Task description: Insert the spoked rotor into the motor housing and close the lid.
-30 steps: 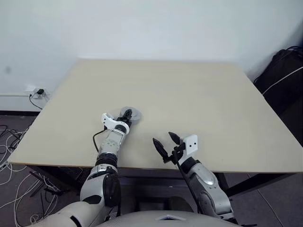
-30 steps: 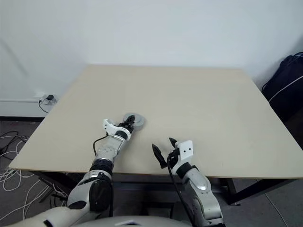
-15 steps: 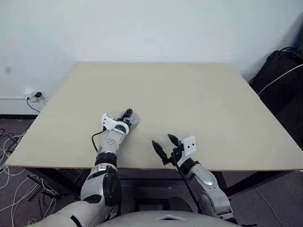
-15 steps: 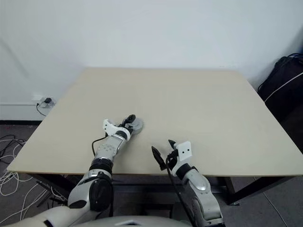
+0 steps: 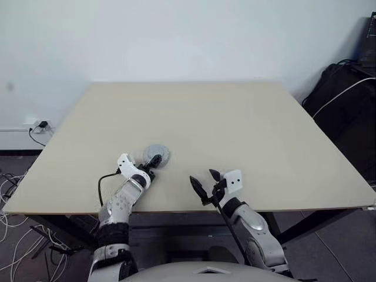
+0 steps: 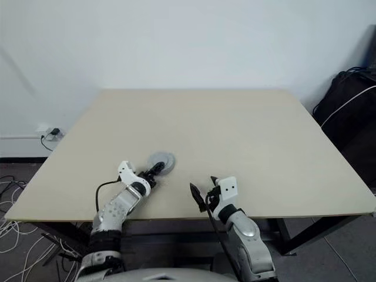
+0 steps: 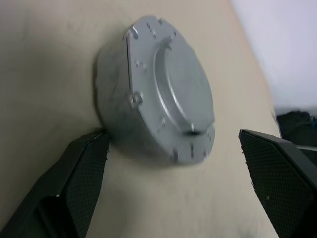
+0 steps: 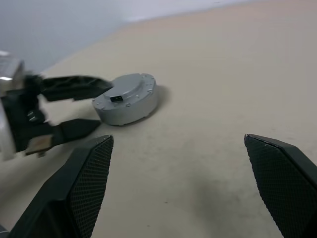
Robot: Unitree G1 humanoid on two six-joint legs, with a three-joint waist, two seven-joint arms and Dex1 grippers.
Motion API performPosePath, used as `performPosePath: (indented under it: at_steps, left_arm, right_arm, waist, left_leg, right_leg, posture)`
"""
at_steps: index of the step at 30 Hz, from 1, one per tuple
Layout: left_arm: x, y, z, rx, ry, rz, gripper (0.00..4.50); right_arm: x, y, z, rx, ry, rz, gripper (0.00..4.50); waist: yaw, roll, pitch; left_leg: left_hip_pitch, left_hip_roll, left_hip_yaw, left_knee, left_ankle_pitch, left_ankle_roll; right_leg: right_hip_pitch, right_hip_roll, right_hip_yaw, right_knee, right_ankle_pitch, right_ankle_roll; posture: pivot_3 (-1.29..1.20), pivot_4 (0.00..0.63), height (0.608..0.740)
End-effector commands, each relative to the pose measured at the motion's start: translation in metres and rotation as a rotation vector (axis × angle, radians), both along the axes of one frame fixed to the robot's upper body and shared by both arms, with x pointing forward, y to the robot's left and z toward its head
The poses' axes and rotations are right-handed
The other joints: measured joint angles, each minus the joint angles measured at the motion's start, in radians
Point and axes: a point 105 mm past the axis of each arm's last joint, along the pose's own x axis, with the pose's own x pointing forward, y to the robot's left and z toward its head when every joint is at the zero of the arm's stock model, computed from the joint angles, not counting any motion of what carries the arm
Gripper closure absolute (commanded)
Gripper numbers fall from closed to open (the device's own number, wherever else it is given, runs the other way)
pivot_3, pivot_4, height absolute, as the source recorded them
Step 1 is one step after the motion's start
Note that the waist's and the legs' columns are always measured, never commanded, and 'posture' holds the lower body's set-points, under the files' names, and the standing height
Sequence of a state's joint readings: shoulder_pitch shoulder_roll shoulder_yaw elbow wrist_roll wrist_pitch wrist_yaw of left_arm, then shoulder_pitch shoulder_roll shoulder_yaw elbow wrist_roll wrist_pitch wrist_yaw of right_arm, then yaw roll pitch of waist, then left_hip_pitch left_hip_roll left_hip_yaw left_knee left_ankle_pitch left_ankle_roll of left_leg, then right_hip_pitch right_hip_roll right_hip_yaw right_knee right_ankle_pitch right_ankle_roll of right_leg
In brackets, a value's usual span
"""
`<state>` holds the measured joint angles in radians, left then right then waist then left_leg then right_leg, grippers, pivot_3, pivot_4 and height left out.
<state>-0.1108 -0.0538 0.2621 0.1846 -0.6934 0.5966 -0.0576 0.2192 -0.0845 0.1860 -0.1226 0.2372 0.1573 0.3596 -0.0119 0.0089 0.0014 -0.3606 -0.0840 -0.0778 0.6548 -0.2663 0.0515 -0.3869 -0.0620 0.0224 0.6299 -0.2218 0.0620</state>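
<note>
The lid (image 5: 156, 156) lies smooth face up with its raised middle showing, closed over a round grey unit on the table. Under the lid, the motor housing shows as a grey side wall (image 7: 111, 106). The spoked rotor is hidden. My left gripper (image 5: 148, 167) is open just short of the unit, its fingers (image 7: 81, 168) spread to either side without touching the lid (image 7: 178, 94). My right gripper (image 5: 202, 177) hovers open near the table's front edge, to the right of the unit (image 8: 126, 96), holding nothing.
The beige table (image 5: 247, 129) spreads wide behind and to the right of the unit. A black bag (image 5: 343, 88) with a white cord stands off the table's right side. Cables (image 5: 12, 217) lie on the floor at left.
My left gripper has opened, let go of the lid and drawn back toward the table's front edge. The right gripper has stayed put. The head view has shifted slightly.
</note>
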Motion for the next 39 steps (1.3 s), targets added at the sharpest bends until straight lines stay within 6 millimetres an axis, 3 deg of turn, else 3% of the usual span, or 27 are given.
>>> performPosePath:
  at_steps: [1, 16, 23, 28, 39]
  left_arm:
    - [-0.019, 0.000, -0.009, 0.116, -0.006, -0.064, 0.06]
    - [-0.024, -0.004, 0.030, 0.728, -0.461, -0.061, 0.06]
    - [-0.030, -0.003, 0.040, 0.860, -0.604, -0.040, 0.06]
    - [-0.032, -0.006, 0.038, 0.866, -0.631, -0.045, 0.06]
    - [-0.026, 0.000, 0.040, 0.887, -0.631, 0.019, 0.06]
  right_arm:
    - [0.008, -0.009, 0.005, -0.037, -0.035, -0.060, 0.00]
    - [0.012, -0.057, -0.005, -0.214, -0.106, -0.439, 0.00]
    - [0.006, -0.074, 0.003, -0.276, -0.204, -0.551, 0.00]
    - [-0.003, -0.088, -0.009, -0.274, -0.164, -0.642, 0.00]
    - [-0.007, -0.091, -0.012, -0.238, -0.147, -0.667, 0.00]
  waist:
    - [0.002, 0.001, -0.001]
    - [0.034, 0.004, 0.009]
    - [0.040, 0.004, 0.012]
    - [0.040, 0.004, 0.012]
    - [0.040, 0.003, 0.015]
  left_leg:
    - [0.000, 0.000, 0.000, 0.000, 0.000, 0.000]
    - [-0.004, 0.001, 0.000, -0.001, 0.000, -0.001]
    - [-0.006, 0.001, 0.000, -0.001, 0.000, -0.001]
    - [-0.005, 0.001, 0.000, -0.001, 0.000, -0.001]
    - [-0.005, 0.001, 0.000, -0.001, 0.000, 0.000]
  right_leg:
    - [0.000, 0.000, 0.000, 0.000, -0.002, -0.003]
    - [-0.003, 0.000, 0.001, -0.001, -0.003, -0.005]
    - [-0.005, 0.000, 0.000, -0.001, -0.003, -0.005]
    - [-0.005, 0.000, -0.001, -0.001, -0.003, -0.005]
    - [-0.005, 0.000, -0.001, -0.001, -0.003, -0.005]
  posture:
    - [0.00, 0.000, 0.740]
    - [0.00, 0.000, 0.740]
    - [0.00, 0.000, 0.740]
    - [0.00, 0.000, 0.740]
    - [0.00, 0.000, 0.740]
